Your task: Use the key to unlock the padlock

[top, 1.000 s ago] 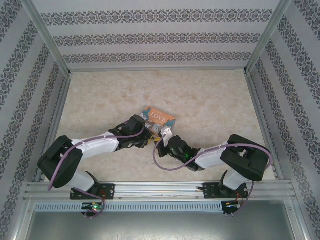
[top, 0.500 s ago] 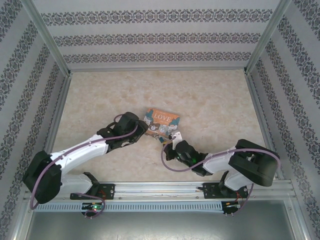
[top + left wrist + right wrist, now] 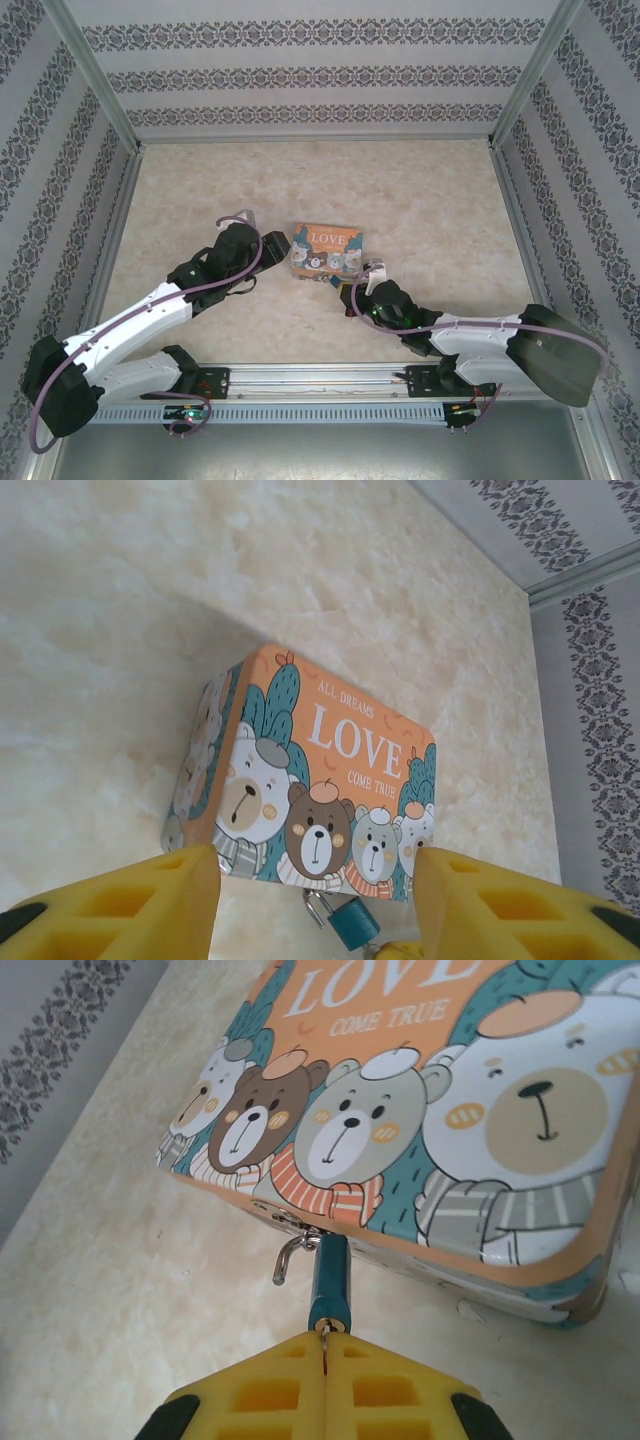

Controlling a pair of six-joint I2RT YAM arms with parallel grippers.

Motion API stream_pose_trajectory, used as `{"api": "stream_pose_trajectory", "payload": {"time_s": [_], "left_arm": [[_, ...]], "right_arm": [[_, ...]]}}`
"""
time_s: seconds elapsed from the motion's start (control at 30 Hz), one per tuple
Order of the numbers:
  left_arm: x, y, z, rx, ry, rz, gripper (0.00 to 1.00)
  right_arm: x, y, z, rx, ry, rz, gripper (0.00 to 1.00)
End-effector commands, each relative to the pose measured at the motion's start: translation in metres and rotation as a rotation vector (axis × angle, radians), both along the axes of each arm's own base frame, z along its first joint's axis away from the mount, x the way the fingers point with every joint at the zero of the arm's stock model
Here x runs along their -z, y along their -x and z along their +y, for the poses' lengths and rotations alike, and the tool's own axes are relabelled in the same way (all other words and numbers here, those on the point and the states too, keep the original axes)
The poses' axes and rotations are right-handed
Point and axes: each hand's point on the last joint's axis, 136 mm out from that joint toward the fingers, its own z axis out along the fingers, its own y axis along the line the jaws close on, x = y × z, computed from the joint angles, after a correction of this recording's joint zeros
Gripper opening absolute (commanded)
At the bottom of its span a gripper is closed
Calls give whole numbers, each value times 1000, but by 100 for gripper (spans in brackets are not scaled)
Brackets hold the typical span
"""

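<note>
Top external view: a pale marbled table (image 3: 430,190) bears everything. The left arm (image 3: 150,310) stretches toward the left side of the tin (image 3: 327,246), and the right arm (image 3: 470,335) reaches its front right corner. The tin is an orange-and-teal box with cartoon bears and the word LOVE on its lid.

The left gripper (image 3: 278,250) sits just beside the tin's left end. On the left wrist camera its yellow fingers (image 3: 150,900) are spread wide, holding nothing, with the tin framed between them.

The right gripper (image 3: 325,1348) is just in front of the tin, its yellow pads pressed together.

The padlock (image 3: 329,1278), small and teal-blue, hangs from the clasp on the tin's front edge. Its thin shackle (image 3: 285,1258) hooks through that clasp, with one end seemingly free beside the body.

The key (image 3: 323,1336) is a sliver of metal at the padlock's lower end, pinched in the seam between the right gripper's pads and mostly hidden.
</note>
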Motion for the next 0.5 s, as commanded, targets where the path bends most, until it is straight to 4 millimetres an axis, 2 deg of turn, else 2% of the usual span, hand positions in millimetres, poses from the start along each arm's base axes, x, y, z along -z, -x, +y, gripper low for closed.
{"api": "stream_pose_trajectory", "payload": {"time_s": [0.0,0.1,0.47], "left_arm": [[-5,-3,15,-6,-83,-57,54],[-7,-3,17,-10,-83,-66,54],[-9,-5,19,-14,-86,-71,54]], "right_arm": [[14,6,-13,70,-65,137,0],[16,7,-22,102,-92,166,0],[33,13,-27,118,-88,270,0]]}}
